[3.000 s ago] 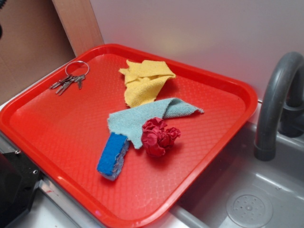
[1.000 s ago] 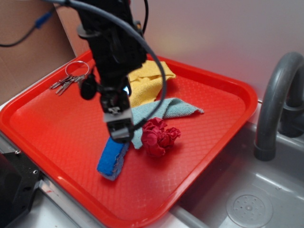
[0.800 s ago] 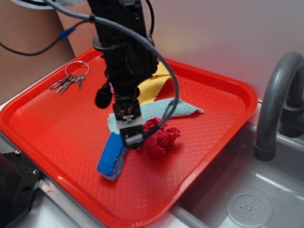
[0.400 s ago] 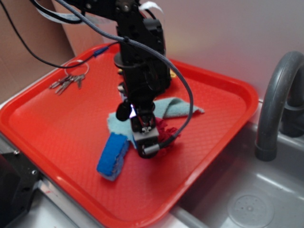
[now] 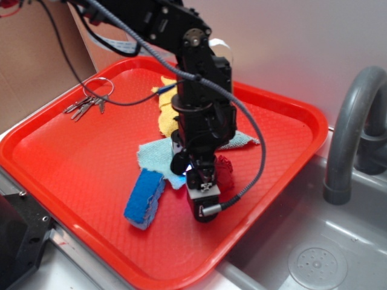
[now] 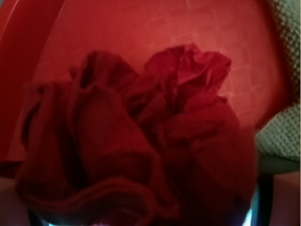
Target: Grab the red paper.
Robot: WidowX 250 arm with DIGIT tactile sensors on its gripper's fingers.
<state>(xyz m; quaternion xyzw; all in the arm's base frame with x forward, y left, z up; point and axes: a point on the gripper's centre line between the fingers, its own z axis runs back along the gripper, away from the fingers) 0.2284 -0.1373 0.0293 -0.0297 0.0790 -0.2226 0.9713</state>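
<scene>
The red paper (image 5: pixel 225 171) is a dark red crumpled ball on the red tray (image 5: pixel 66 163). In the exterior view only its right part shows from behind my gripper (image 5: pixel 204 202). The gripper points down at the paper's spot, low over the tray. In the wrist view the red paper (image 6: pixel 141 136) fills most of the frame, very close. A grey finger (image 6: pixel 281 188) shows at the lower right edge and another at the lower left, wide apart, with the paper between them. The jaws look open around the paper.
A blue sponge (image 5: pixel 145 198) lies just left of the gripper. A light blue cloth (image 5: pixel 154 156) lies under the arm, and also shows in the wrist view (image 6: pixel 282 132). A yellow cloth (image 5: pixel 166 118) and keys (image 5: pixel 89 103) lie further back. A grey faucet (image 5: pixel 351 133) and sink (image 5: pixel 314 254) are to the right.
The arm came in from the upper left, moved right past the sponge and came down over the red paper, which has shifted slightly.
</scene>
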